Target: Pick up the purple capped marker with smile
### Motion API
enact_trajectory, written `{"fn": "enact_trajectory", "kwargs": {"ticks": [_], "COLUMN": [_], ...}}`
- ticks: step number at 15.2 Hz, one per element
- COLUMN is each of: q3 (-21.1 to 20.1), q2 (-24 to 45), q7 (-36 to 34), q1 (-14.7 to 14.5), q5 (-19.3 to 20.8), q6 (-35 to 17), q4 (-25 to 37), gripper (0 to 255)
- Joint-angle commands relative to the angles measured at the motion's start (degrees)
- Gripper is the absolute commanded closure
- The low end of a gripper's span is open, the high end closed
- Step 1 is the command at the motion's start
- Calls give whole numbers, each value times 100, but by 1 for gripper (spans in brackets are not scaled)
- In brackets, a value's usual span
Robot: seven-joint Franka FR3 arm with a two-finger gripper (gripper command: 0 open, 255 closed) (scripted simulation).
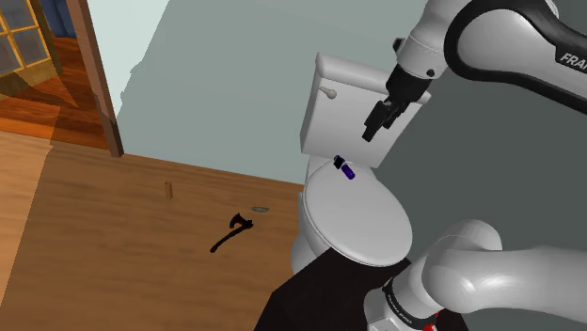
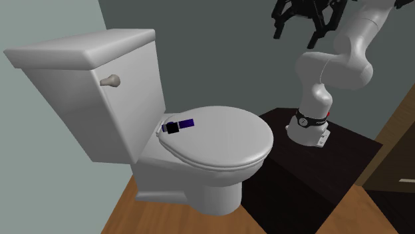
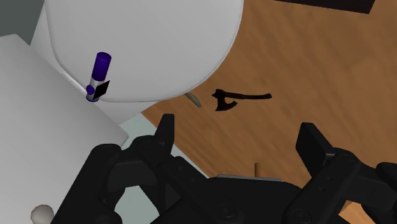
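1. On the shoulder view's left, a small black axe (image 1: pixel 231 233) lies on the wooden floor (image 1: pixel 141 235). It has no part in the task and is well apart from the toilet.
2. Further to the right stands the white toilet, with its tank (image 1: pixel 339 103) against the wall and its lid (image 1: pixel 362 221) closed.
3. The marker (image 1: pixel 345 168) lies flat on the back part of the lid, just beside the hinge and in front of the tank. Its cap is purple and a flat black square sticks out at one side of the body. The smile cannot be made out.
4. To the right of the marker and above it, the gripper (image 1: pixel 379 120) hangs in the air in front of the tank, well apart from the marker.
5. From the wrist view, the two black fingers (image 3: pixel 167 127) stand wide apart, and nothing is between them except the floor far below.
6. As a judgement, the task is at its beginning. The marker is not touched, not grasped and not lifted.
7. What is left: to bring the hand over the marker, to lower it around the body, to close the fingers, and to raise it.
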State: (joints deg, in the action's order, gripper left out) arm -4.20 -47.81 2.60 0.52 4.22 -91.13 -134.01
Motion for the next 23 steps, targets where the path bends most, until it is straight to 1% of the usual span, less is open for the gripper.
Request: {"fn": "enact_trajectory", "kwargs": {"ticks": [1, 8, 14, 19, 23], "q3": [0, 763, 1404, 1929, 2331], "q2": [0, 677, 1531, 2407, 3200], "q7": [0, 468, 906, 1336, 1756], "q1": [0, 275, 463, 552, 583], "q5": [0, 197, 236, 105, -162], "q6": [0, -996, -1834, -2477, -2923], "q4": [0, -346, -380, -221, 29], "gripper": [0, 0, 0, 0, 0]}}
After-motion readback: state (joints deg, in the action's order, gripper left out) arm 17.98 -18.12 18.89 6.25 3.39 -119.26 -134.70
